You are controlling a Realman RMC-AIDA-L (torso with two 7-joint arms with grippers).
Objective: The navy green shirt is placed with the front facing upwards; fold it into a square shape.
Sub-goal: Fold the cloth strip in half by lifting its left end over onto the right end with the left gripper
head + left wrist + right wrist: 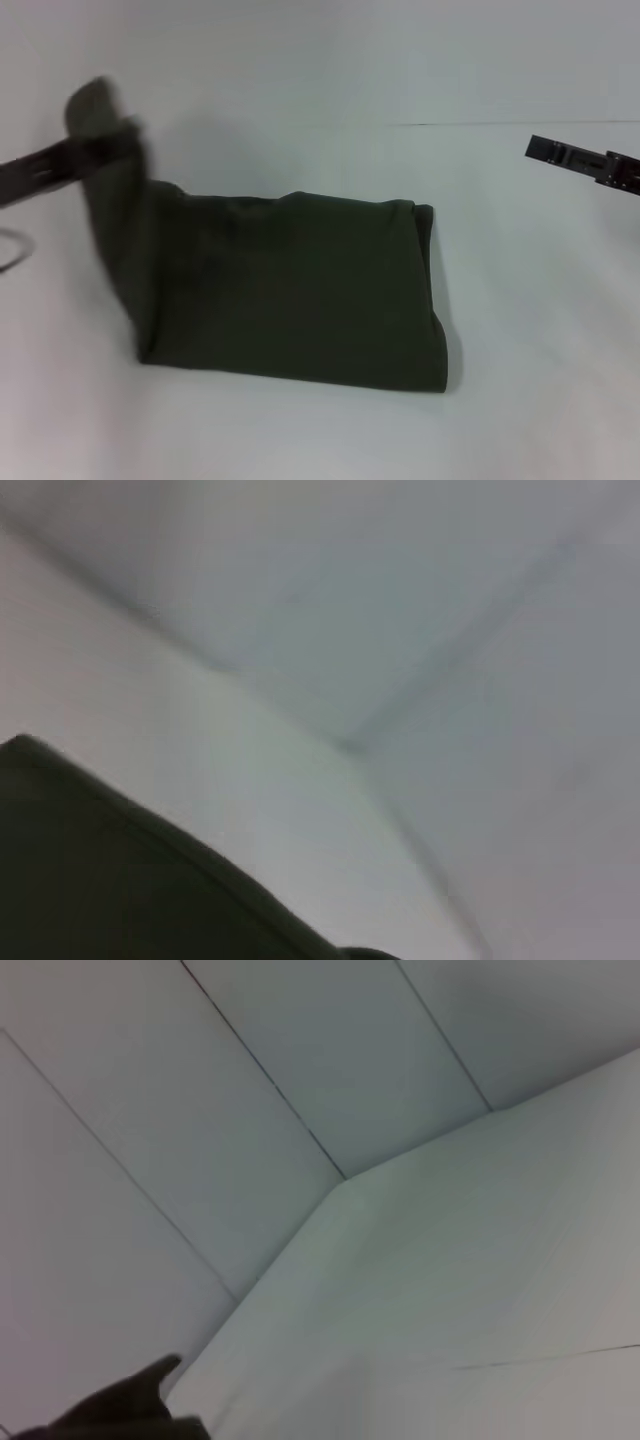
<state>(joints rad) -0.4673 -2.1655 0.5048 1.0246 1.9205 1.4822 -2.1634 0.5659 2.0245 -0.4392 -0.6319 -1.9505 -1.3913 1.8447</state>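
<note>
- White table [300, 440] fills the head view, meeting a pale wall behind; a thin dark seam runs across the surface at the far right.
- On the middle of the table lies the navy green shirt [300, 290], folded into a rough rectangle, plain dark olive cloth on top, no lettering showing.
- Its left end is lifted off the surface into a raised flap that climbs to the left gripper [100, 148].
- That left gripper comes in from the left edge, above and to the left of the folded body, pressed together on the shirt's raised corner; cloth bunches over and above its tip.
- From the left wrist view, a dark olive edge of the shirt [100, 880] crosses the lower corner, with bare table and wall beyond.
- At the far right of the table hangs the right gripper [545, 150], well apart from the shirt and above the surface; whether its fingers are spread I cannot tell.
- Right wrist view: wall panels, a table edge, and a small dark shape in one corner, too unclear to name.
</note>
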